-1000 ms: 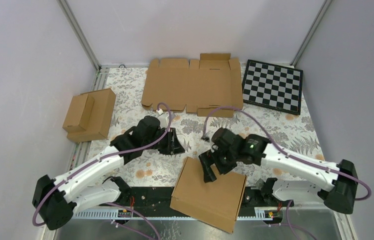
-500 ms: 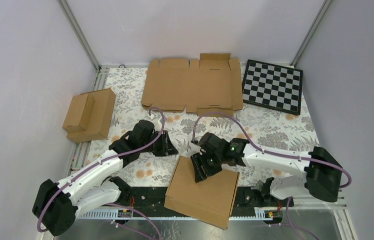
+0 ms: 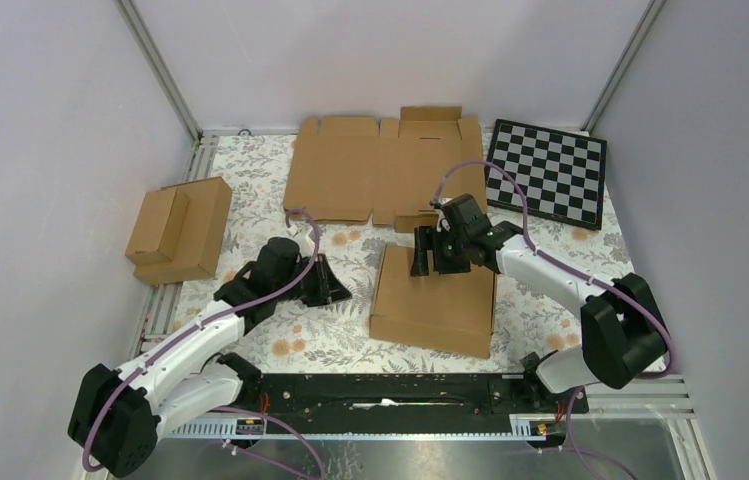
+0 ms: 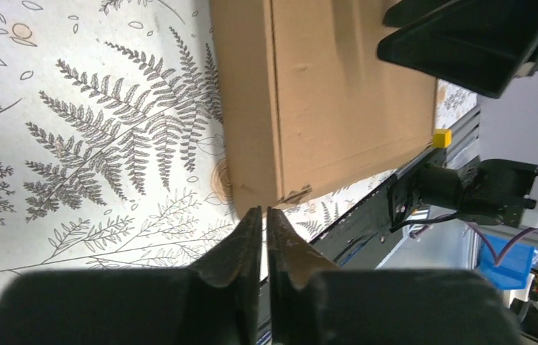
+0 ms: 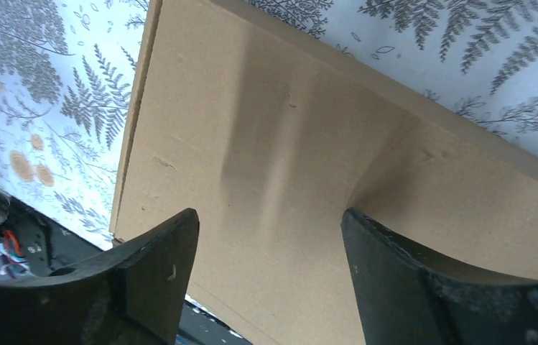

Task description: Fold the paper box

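the right gripper (image 3: pixel 435 262) is held wide apart over the far part of the closed paper box (image 3: pixel 432 312), which is laid flat on the fern-printed table (image 3: pixel 550 275), contact with the lid being unclear, while the left gripper (image 4: pixel 263 213) is pressed together, empty, near the box's left edge.

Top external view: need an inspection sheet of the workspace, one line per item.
Surface: fern-print table cover, flat.
Job's things: paper box closed, lying mid-table.
Clutter: flat cardboard blank at the far edge; two joined small boxes left; checkerboard far right.
Grippers: left gripper shut, empty, near the box's corner; right gripper open over the lid, contact unclear.
Cables: purple cables loop off both wrists.
Surroundings: lilac walls, metal corner posts.
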